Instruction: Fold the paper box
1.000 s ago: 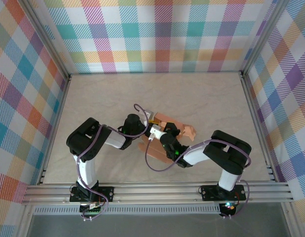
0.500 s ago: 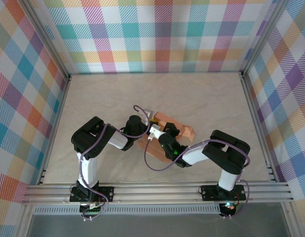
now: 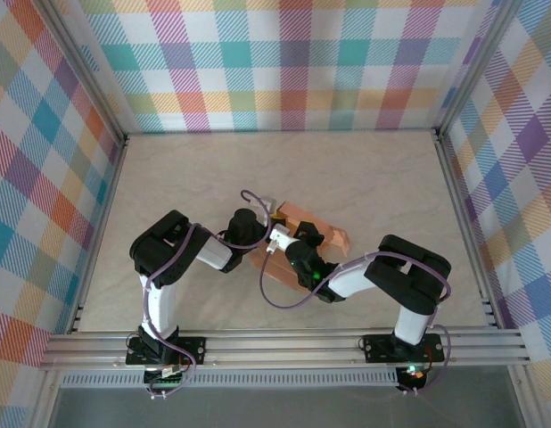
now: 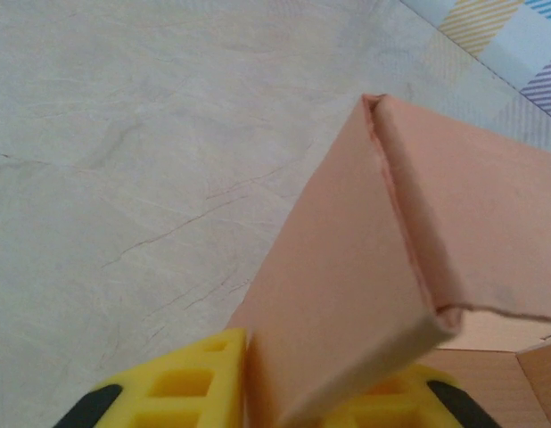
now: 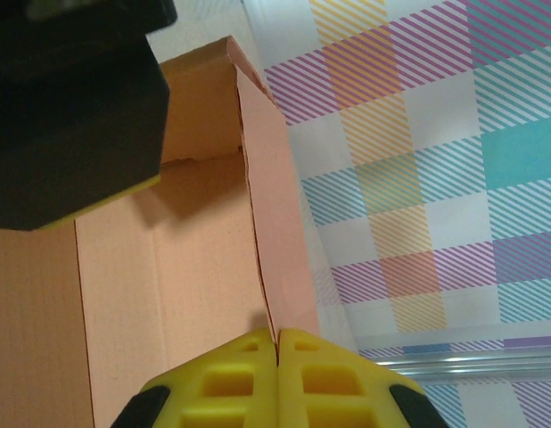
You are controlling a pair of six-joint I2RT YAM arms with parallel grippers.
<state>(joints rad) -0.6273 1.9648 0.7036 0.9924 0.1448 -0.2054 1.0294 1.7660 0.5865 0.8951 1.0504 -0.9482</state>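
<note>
Plaid walls [image 3: 293,62] in pastel checks enclose a pale beige counter [image 3: 347,169], with an aluminium rail [image 3: 284,343] along the near edge where two dark robot arms are mounted. Both arms bend inward and meet just right of the counter's middle, over a salmon-orange card box [image 3: 332,237] that is partly folded. One end lies flat on the counter towards the rail, and its far side panels stand up. Seen from the left wrist, the left pincer [image 4: 275,406] shows two yellow fingers [image 4: 182,383] at the bottom of the view. They are clamped on a doubled-over flap of the box, which rises from between them and ends in a creased upper edge, with bare counter behind it. Seen from the right wrist, the right pincer [image 5: 277,374] has its yellow fingers pressed together. The thin lower edge of an upright box wall runs down into the seam between them, so it appears to be pinching that wall. Left of that wall lies the box's inner floor, crossed by straight fold lines. A black housing [image 5: 70,107] with a yellow underside sits over the box's upper left corner. The checked wall fills the space to the right of the upright card.
</note>
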